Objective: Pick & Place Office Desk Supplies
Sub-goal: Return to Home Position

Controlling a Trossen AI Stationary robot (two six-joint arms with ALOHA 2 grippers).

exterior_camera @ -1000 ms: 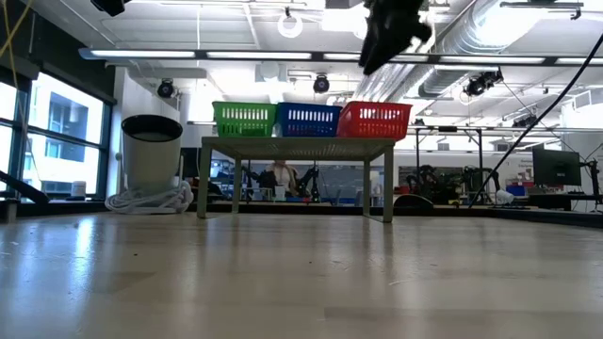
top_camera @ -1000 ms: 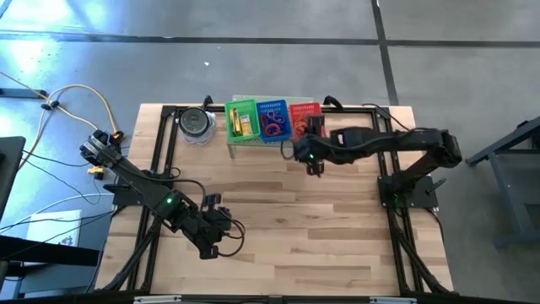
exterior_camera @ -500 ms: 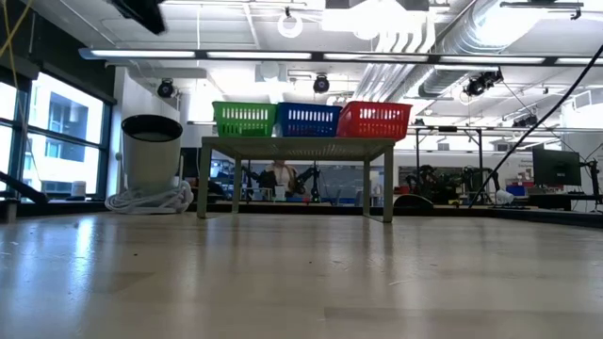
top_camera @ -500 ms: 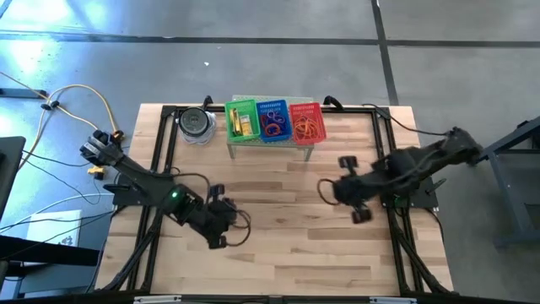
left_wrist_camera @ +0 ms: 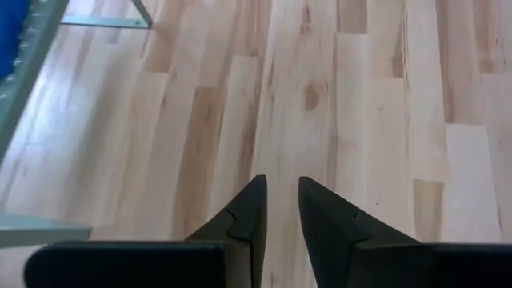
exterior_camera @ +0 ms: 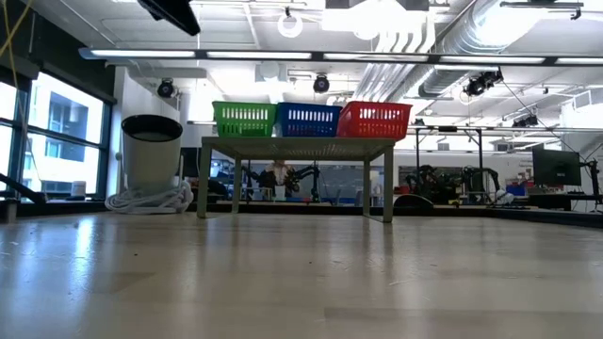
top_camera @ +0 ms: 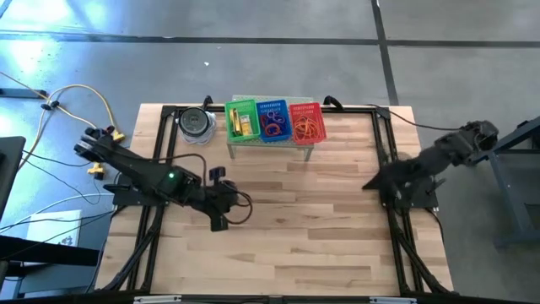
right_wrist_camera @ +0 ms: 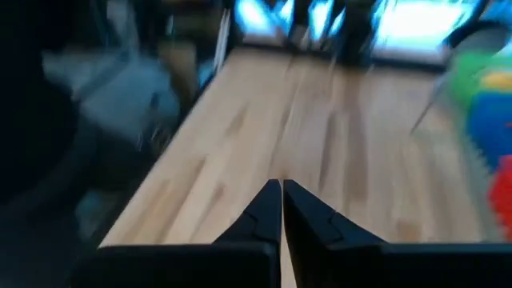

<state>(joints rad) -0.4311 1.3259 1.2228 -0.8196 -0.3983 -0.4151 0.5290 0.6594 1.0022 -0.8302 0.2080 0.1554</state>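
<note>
Wood bench (top_camera: 337, 228), bare in the middle; ceiling lights (exterior_camera: 283, 54) in the room behind. Stand (exterior_camera: 297, 146) at the far edge carries three baskets (top_camera: 272, 105) holding bands (top_camera: 308, 128) and yellow pieces (top_camera: 243, 125). Left tool (left_wrist_camera: 281, 182) narrowly spread above the bench; right tool (right_wrist_camera: 282, 186) pressed together, at the bench's right edge.

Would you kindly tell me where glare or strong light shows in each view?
High view: a glare patch on the floor at upper left, the table evenly lit. Low view: ceiling light strips glow and the table carries a pale sheen. Left wrist view: even light, no hard shadows. Right wrist view: lights beyond the table's far end flare brightly.
</note>
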